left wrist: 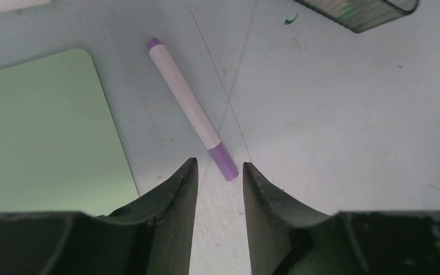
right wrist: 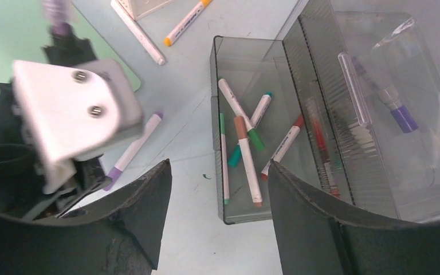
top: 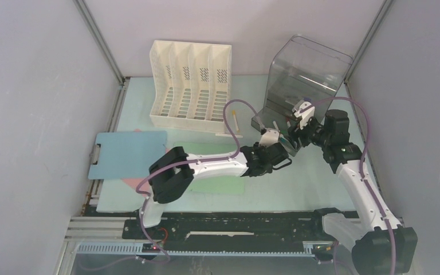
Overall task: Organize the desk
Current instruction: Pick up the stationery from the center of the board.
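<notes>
The desk (top: 140, 109) is a pale mint tabletop. On it lies a white marker with purple ends (left wrist: 189, 103), also seen in the right wrist view (right wrist: 134, 146). My left gripper (left wrist: 219, 165) hangs low over the desk. Its jaws stand apart, and the marker's purple cap end lies just at their mouth, untouched by either finger. A clear smoky pen box (top: 309, 74) stands at the back right with its lid up, and several markers (right wrist: 240, 152) lie in its tray (right wrist: 215, 86). My right gripper (right wrist: 219, 164) hovers open and empty above the tray's near corner.
A white file rack (top: 190, 80) stands at the back. A blue clipboard (top: 127, 153) lies at the left over a pink sheet (top: 132, 184). A green board (left wrist: 40, 132) lies left of the purple marker. An orange-tipped marker (right wrist: 186, 22) and a white pen (right wrist: 137, 31) lie near the rack.
</notes>
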Motion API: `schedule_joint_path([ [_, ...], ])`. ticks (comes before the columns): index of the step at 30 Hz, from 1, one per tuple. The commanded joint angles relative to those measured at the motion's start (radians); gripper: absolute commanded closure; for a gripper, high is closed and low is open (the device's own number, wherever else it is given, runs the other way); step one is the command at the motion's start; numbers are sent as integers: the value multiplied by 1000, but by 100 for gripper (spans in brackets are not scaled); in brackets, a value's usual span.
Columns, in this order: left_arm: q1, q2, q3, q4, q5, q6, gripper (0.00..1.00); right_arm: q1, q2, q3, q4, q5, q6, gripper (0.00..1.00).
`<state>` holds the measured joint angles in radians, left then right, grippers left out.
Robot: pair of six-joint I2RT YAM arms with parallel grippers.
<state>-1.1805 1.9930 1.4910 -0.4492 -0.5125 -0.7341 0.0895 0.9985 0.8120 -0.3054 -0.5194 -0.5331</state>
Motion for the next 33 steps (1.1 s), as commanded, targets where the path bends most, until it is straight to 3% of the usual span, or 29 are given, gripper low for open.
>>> schedule_joint_path([
  [1, 31, 73, 123, -111, 7, -5, 60, -18, -25, 4, 2, -32, 5, 30],
  [25, 96, 218, 188, -136, 83, 42, 56, -32, -25, 4, -4, -57, 8, 31],
  [33, 96, 223, 176, -154, 66, 107, 72, -34, -26, 4, -6, -65, 9, 30],
])
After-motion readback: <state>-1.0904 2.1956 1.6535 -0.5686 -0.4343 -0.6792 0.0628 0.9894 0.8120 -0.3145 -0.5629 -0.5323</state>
